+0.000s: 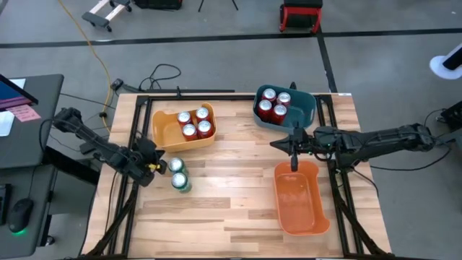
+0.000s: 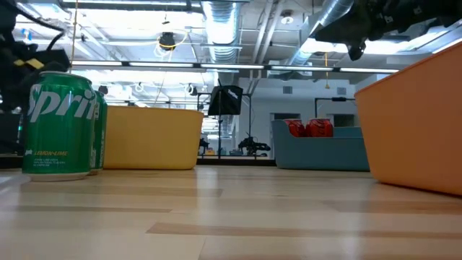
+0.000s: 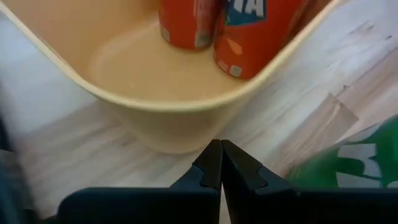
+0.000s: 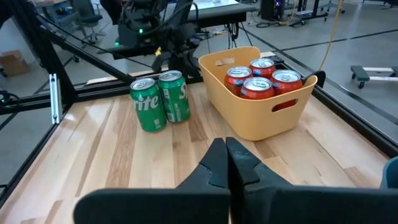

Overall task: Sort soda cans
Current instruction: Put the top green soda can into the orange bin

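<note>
Two green soda cans [image 1: 177, 165] [image 1: 180, 182] stand upright on the wooden table, side by side, also in the right wrist view [image 4: 149, 102] [image 4: 174, 94]. Several red cans [image 1: 195, 123] stand in the yellow bin [image 1: 162, 130], and several more [image 1: 274, 105] in the teal bin [image 1: 307, 108]. My left gripper [image 1: 157, 165] is shut and empty, low at the table's left, just left of the green cans, pointing at the yellow bin's wall [image 3: 180, 124]. My right gripper [image 1: 276, 143] is shut and empty, held high between the teal bin and the orange bin.
The orange bin [image 1: 281, 209] stands at the near right with nothing in it; its wall [image 2: 411, 123] fills the low view's right. Bare wood lies in the table's middle and near edge. A black frame runs round the table.
</note>
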